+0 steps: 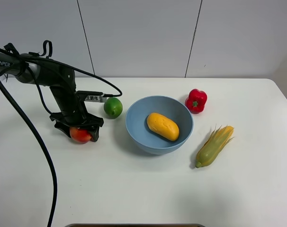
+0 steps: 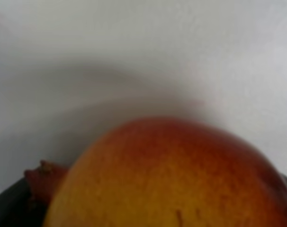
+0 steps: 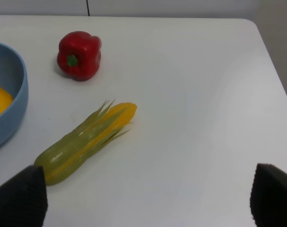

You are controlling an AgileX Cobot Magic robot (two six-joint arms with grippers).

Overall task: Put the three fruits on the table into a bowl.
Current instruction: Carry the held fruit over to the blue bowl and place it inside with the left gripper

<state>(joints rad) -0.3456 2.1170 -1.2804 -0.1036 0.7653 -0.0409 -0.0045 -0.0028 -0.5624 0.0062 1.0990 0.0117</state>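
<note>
The red apple-like fruit rests on the white table at the left, and my left gripper comes down over it with a finger on each side, shut on it. In the left wrist view the same fruit fills the lower half of the frame. A green lime lies just beyond, between the arm and the light-blue bowl. The orange-yellow mango lies inside the bowl. My right gripper is open with nothing between its fingers, hovering over bare table near the corn; the exterior high view does not show it.
A red bell pepper sits right of the bowl at the back, and a corn cob lies right of the bowl nearer the front. The left arm's black cable hangs down along the left side of the table.
</note>
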